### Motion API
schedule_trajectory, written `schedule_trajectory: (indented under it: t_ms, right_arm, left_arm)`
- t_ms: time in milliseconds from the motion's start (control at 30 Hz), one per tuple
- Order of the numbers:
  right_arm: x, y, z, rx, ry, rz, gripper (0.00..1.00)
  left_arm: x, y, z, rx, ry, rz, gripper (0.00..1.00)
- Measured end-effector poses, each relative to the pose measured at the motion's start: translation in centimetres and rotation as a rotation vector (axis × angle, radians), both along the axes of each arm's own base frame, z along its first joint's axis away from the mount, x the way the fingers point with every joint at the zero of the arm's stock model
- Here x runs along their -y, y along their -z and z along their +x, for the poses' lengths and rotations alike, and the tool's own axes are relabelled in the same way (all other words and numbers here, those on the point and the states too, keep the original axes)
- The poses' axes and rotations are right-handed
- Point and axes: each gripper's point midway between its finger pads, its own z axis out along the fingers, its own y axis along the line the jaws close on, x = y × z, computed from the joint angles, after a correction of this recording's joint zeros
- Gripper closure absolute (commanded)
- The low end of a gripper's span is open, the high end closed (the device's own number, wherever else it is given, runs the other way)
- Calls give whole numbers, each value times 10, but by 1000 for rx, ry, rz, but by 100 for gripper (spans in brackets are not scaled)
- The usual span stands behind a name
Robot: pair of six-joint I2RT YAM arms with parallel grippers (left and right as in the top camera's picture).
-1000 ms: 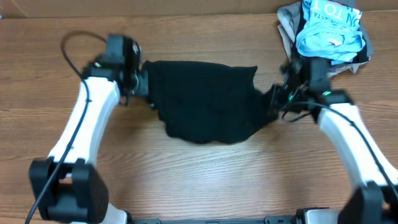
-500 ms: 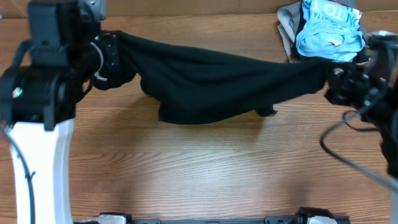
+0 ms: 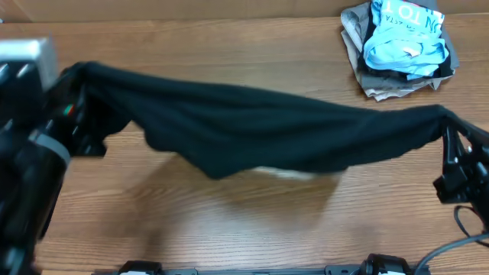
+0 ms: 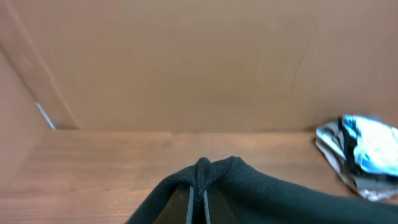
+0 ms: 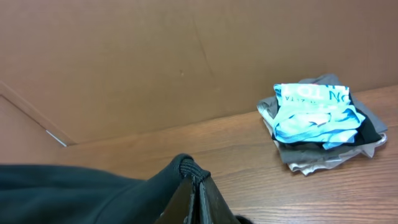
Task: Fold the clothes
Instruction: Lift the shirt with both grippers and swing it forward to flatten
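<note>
Two clenched grippers hold the black T-shirt [image 3: 260, 134] stretched into a long band above the wooden table [image 3: 229, 229]. Its long axis runs left to right, with the left end a little farther back than the right. The shirt's right end hangs just to the near side of the garment pile [image 3: 397, 72], and the rest of the cloth stretches leftward, well apart from that pile. The middle sags and a loose flap hangs from the lower edge left of centre; whether it touches the wood cannot be told. The left gripper [image 4: 197, 202] is clamped on a bunched fold at the end farthest from the pile. The right gripper [image 5: 196, 196] pinches a bunched fold at the end nearest it. In the pile, a light blue garment [image 3: 405, 34] with dark lettering lies on a grey-tan garment [image 3: 355, 46]. Bare wood runs along the shirt's whole near side. A narrower bare strip lies behind it, left of the pile, up to the cardboard wall [image 4: 186, 62]
</note>
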Motion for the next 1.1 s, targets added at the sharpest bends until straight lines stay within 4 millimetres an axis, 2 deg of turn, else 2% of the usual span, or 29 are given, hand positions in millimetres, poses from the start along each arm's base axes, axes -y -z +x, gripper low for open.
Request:
schedule_trajectory:
  t_ms: [133,267,433,567,700,800,933,1033,1100]
  right_arm:
    - [-1,2,-4,-13,-3,-2,96]
    - [-3,4,-5,-22,-20,-2,96]
    - [-9,1,2,-13,-62,0,96]
    - [-16,8,28,-46,-124,18,96]
    - [-19,26,84,-122,-195,39,96]
    - [-26,38,147,-123,-254,35,96]
    - [-44,69,240,-100,-321,40,96]
    - [-53,92,283,-104,-340,66,96]
    - [-58,100,300,-102,-346,80,96]
  left_arm:
    - [-8,-15,-28,72,-32,2,96]
    - [-14,-20,-37,94,-61,6,96]
    - [-15,-12,-19,50,-76,17,96]
    - [-14,6,13,-33,-81,32,96]
    - [-9,38,63,-155,-81,49,96]
    - [-5,57,117,-197,-80,60,96]
    - [2,74,198,-152,-76,78,96]
    - [6,79,237,-101,-75,78,96]
    - [7,76,250,-64,-73,81,96]
